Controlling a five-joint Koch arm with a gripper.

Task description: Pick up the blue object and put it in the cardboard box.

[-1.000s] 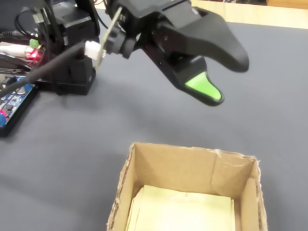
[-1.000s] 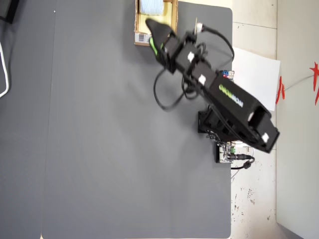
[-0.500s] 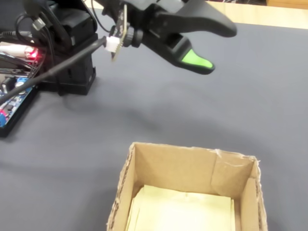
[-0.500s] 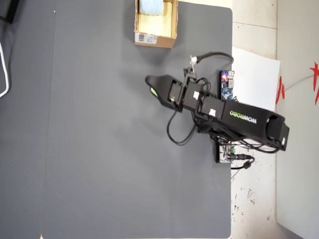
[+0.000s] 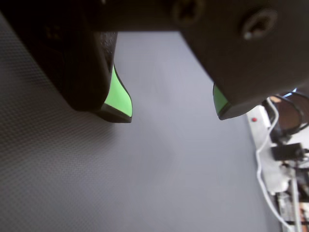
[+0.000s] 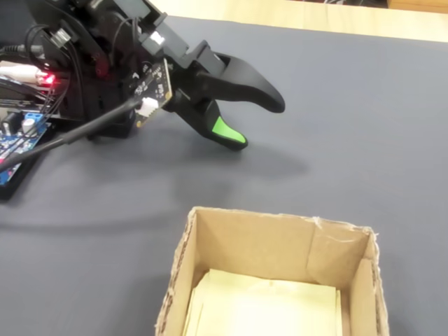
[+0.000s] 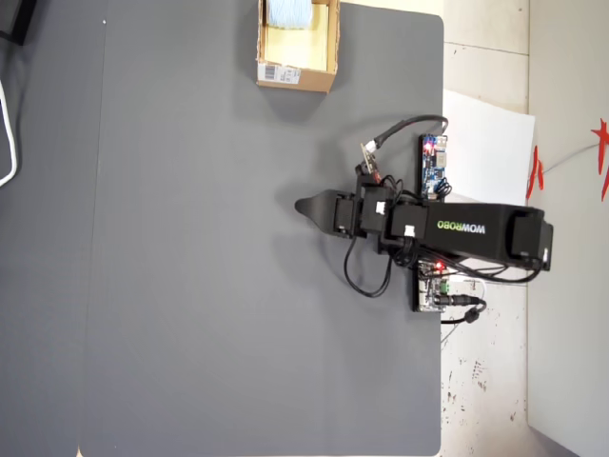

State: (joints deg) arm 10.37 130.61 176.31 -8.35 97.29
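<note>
Jaws stand apart on my gripper (image 5: 171, 110): from the wrist view I see two green-tipped fingers (image 5: 118, 99) with plain dark mat (image 5: 145, 193) showing in the gap between them, and nothing held. From the fixed view the gripper (image 6: 255, 119) hangs low over the mat, pointing right and slightly down, well short of the cardboard box (image 6: 269, 245), whose pale yellowish floor fills the bottom of that picture. From overhead I see the black arm (image 7: 476, 228) lying level across the right side of the mat, its tip (image 7: 306, 206) pointing left near the middle. The box (image 7: 295, 43) sits at the top edge, well apart from the gripper, white barcode label (image 7: 274, 72) on its lower outer side. I can see the blue object (image 7: 287, 11) inside the box, at its upper end.
</note>
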